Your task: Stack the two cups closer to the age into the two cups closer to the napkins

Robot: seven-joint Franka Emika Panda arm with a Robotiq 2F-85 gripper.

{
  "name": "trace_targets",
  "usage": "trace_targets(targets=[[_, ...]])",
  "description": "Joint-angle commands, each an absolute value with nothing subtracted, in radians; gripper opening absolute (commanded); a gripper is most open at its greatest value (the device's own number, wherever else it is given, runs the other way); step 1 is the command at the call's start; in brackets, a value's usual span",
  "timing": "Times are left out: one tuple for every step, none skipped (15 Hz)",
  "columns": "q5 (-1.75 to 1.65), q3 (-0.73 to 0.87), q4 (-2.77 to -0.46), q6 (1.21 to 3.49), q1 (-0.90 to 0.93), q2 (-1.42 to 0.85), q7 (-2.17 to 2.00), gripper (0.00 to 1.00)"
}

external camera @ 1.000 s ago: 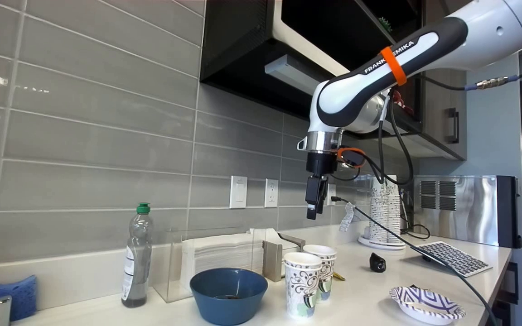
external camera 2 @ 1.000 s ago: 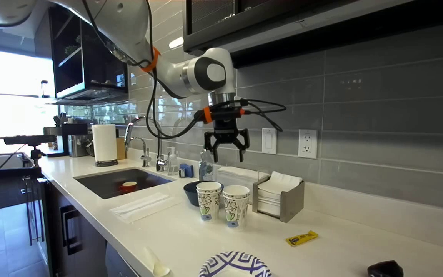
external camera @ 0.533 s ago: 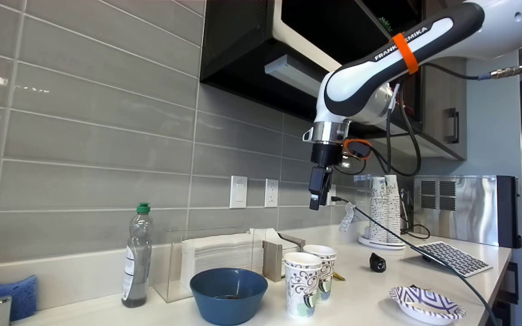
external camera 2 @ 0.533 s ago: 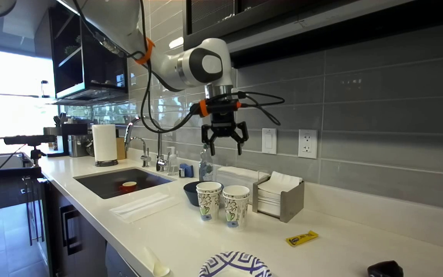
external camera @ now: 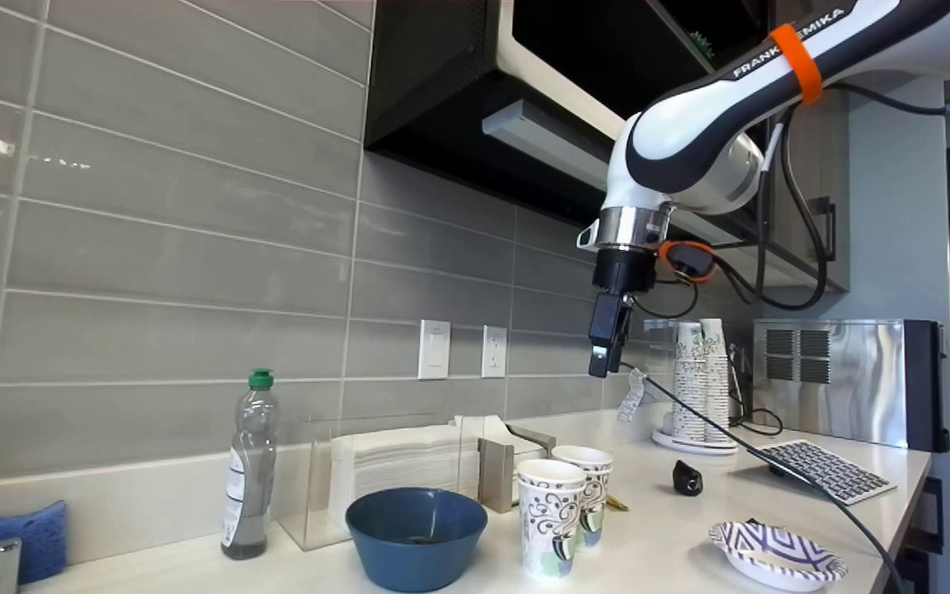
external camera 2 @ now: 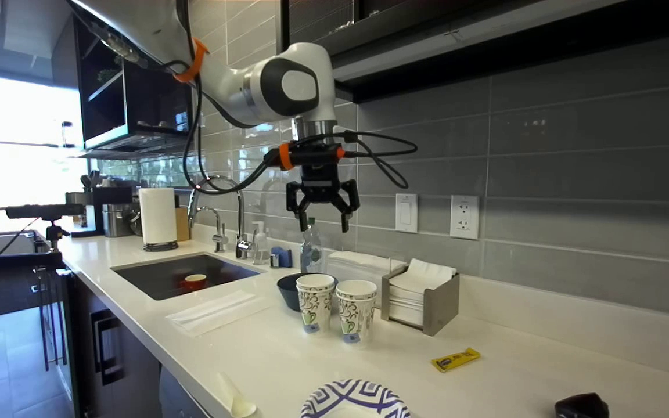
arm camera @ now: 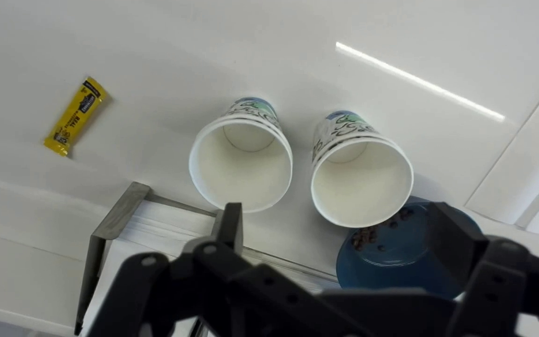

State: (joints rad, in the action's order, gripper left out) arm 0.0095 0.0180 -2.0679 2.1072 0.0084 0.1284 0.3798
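Note:
Two stacks of white paper cups with a green-teal pattern stand upright side by side. Each stack shows a doubled rim, one cup nested in another. The stack by the napkins (external camera 2: 421,284) shows in both exterior views (external camera 2: 356,313) (external camera: 596,495) and at left in the wrist view (arm camera: 240,173). The other stack, by the blue bowl, also shows in both exterior views (external camera 2: 315,305) (external camera: 549,520) and at right in the wrist view (arm camera: 363,187). My gripper (external camera 2: 324,228) is open and empty, well above the cups, pointing down; its spread fingers show in the wrist view (arm camera: 335,210).
A blue bowl (external camera: 416,540) holding small brown bits stands beside the cups. A clear box of white paper (external camera: 401,462) and a metal napkin holder (external camera 2: 442,305) are near the wall. A yellow packet (external camera 2: 455,360), a patterned paper bowl (external camera: 776,557) and a soap bottle (external camera: 250,470) are around. Cabinets hang above.
The gripper has risen and moved right in an exterior view, and up and left in an exterior view from the opposite side. It stays open. The cups have not moved.

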Motion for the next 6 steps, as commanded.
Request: trace_targets(targets=[[0.009, 0.020, -2.063, 2.105, 0.011, 0.123, 0.379, 1.00], [0.009, 0.020, -2.062, 2.105, 0.011, 0.118, 0.379, 1.00], [0.009, 0.020, -2.062, 2.105, 0.011, 0.117, 0.379, 1.00], [0.009, 0.020, -2.062, 2.105, 0.011, 0.116, 0.379, 1.00], [0.009, 0.020, -2.062, 2.105, 0.011, 0.116, 0.379, 1.00], [0.009, 0.020, -2.062, 2.105, 0.011, 0.116, 0.379, 1.00]])
